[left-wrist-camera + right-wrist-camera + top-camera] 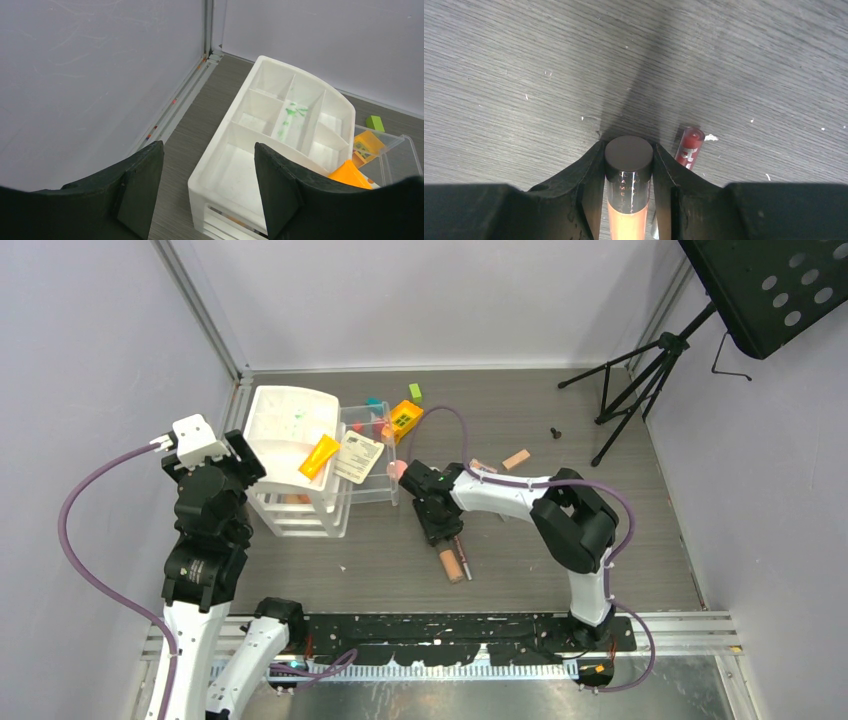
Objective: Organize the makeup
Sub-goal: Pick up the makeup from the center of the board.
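My right gripper (628,167) is shut on a peach tube (628,210) with a dark round cap, low over the table. In the top view the tube (451,564) sticks out from under the gripper (440,530). A red pencil (689,147) lies just right of the fingers. My left gripper (207,185) hangs open and empty above the near left corner of the white organizer (240,130). An orange tube (320,455) rests on the organizer's right side, and a palette on the clear box next to it. A beige tube (516,458) and a pink compact (397,469) lie on the table.
A clear box (375,485) stands right of the organizer (285,420), with a yellow-and-red brick (405,420), green block (415,392) and teal block (374,402) behind it. A black tripod stand (640,380) occupies the back right. Walls close in on the left and back.
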Action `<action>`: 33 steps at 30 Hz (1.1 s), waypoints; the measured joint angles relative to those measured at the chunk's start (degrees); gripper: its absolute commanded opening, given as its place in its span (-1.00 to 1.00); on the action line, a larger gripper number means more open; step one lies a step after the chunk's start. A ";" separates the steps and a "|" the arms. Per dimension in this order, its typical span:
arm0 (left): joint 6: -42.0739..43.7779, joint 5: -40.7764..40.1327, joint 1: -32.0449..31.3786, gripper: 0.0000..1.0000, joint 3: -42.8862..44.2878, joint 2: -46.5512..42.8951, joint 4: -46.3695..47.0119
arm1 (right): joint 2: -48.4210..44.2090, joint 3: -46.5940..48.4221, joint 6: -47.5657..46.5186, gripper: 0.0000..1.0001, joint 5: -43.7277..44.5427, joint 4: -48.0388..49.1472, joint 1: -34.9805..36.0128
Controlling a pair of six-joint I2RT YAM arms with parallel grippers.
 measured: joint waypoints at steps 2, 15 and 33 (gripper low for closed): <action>0.00 0.00 0.00 0.37 0.00 0.00 0.00 | -0.13 0.00 0.00 -0.62 0.26 0.00 0.04; 0.02 0.00 0.00 0.37 0.00 -0.02 0.00 | -14.03 8.48 -2.97 -0.99 11.67 -3.48 0.04; 0.02 0.00 0.00 0.36 0.00 -0.22 0.00 | -27.10 5.03 -17.90 -1.00 26.40 29.77 2.03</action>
